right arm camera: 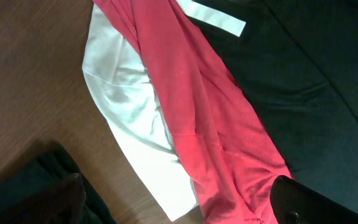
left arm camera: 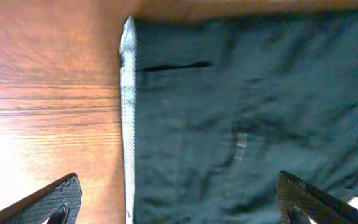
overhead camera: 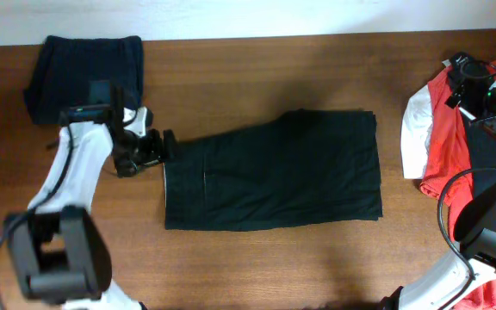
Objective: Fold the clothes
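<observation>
Straddling edge of shorts point(left arm camera: 247, 124), left gripper point(left arm camera: 179, 202), spread

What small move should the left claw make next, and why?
Probably lower and close on the shorts' pale edge: the left claw is open, its fingers straddle that edge, and nothing is gripped yet.

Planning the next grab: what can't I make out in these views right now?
- Clothes pile, overhead: right arm covers it, frame edge crops it; garment count unclear.
- Right gripper, right wrist: fingers cropped, one blurred; opening unclear.
- Shorts, left wrist: soft focus; only one end in frame.
</observation>
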Robot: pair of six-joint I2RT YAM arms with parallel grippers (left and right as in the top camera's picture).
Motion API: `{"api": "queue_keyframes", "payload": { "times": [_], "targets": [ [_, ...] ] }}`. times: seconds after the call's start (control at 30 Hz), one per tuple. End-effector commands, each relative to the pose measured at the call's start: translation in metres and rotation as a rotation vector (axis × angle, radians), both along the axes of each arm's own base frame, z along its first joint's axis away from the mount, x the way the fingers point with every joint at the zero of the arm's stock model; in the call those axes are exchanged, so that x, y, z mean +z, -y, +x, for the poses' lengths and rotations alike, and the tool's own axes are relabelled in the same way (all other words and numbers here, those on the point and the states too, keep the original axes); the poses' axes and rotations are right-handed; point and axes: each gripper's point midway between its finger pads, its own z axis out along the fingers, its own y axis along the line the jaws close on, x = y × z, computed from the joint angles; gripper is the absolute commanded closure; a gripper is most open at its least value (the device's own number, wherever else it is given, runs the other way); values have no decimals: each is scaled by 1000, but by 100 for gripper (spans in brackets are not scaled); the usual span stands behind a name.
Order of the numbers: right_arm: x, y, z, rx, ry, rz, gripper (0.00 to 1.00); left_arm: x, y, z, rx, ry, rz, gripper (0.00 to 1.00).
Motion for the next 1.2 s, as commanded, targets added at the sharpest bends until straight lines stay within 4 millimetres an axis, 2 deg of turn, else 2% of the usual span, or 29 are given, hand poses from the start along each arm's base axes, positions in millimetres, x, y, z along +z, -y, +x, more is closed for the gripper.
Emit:
{"api": "queue_keyframes", "payload": {
  "times": [0.0, 0.03, 0.1, 0.17, 0.23, 0.3, 0.4, 0.47, 0.53, 0.57, 0.6, 0.63, 0.7, 0.73, 0.77, 0.83, 0.87, 0.9, 0.93, 0.97, 1.0, 1.03, 1.1, 1.17],
  "targets": [
    [12, 2, 1, -14, 24, -18, 1, -41, 1, -7, -33, -115, -11, 1],
    [12, 2, 1, -14, 24, -18, 1, -61, 2, -10, -34, -166, -23, 1],
    [12, 2, 1, -14, 24, -18, 1, -86, 7, -16, -62, -224, -53, 1],
    [12, 2, 1, -14, 24, -18, 1, -97, 16, -21, -81, -258, -84, 1],
    [12, 2, 1, -14, 24, -18, 2, -101, 25, -25, -107, -270, -82, 5],
    [12, 2, 1, -14, 24, -18, 1, -103, 36, -31, -138, -279, -77, 19],
    [12, 2, 1, -14, 24, -18, 1, -107, 41, -37, -154, -291, -73, 21],
    [12, 2, 1, -14, 24, -18, 1, -111, 35, -39, -150, -299, -42, 34],
    [12, 2, 1, -14, 24, -18, 1, -115, 24, -40, -131, -312, 31, 55],
    [12, 2, 1, -14, 24, -18, 1, -118, 13, -41, -90, -327, 100, 72],
    [12, 2, 1, -14, 24, -18, 1, -120, -1, -40, -48, -339, 172, 94],
    [12, 2, 1, -14, 24, -18, 1, -119, -8, -40, -23, -347, 199, 97],
    [12, 2, 1, -14, 24, -18, 1, -102, -41, -33, 73, -376, 289, 99],
    [12, 2, 1, -14, 24, -18, 1, -87, -61, -28, 111, -387, 341, 99],
    [12, 2, 1, -14, 24, -18, 1, -61, -80, -18, 139, -387, 381, 99],
    [12, 2, 1, -14, 24, -18, 1, -10, -105, 1, 195, -349, 490, 99],
    [12, 2, 1, -14, 24, -18, 1, 19, -114, 10, 213, -315, 545, 99],
    [12, 2, 1, -14, 25, -18, 1, 48, -113, 18, 214, -272, 561, 99],
    [12, 2, 1, -14, 24, -18, 1, 68, -109, 23, 211, -237, 563, 99],
    [12, 2, 1, -14, 24, -18, 1, 97, -93, 33, 181, -165, 559, 99],
    [12, 2, 1, -14, 24, -18, 1, 107, -79, 39, 154, -116, 549, 99],
    [12, 2, 1, -14, 24, -18, 1, 113, -67, 42, 133, -87, 548, 99],
    [12, 2, 1, -14, 24, -18, 1, 118, -17, 46, 18, -34, 549, 99],
    [12, 2, 1, -13, 24, -18, 1, 118, 25, 42, -75, -6, 528, 99]
  ]
}}
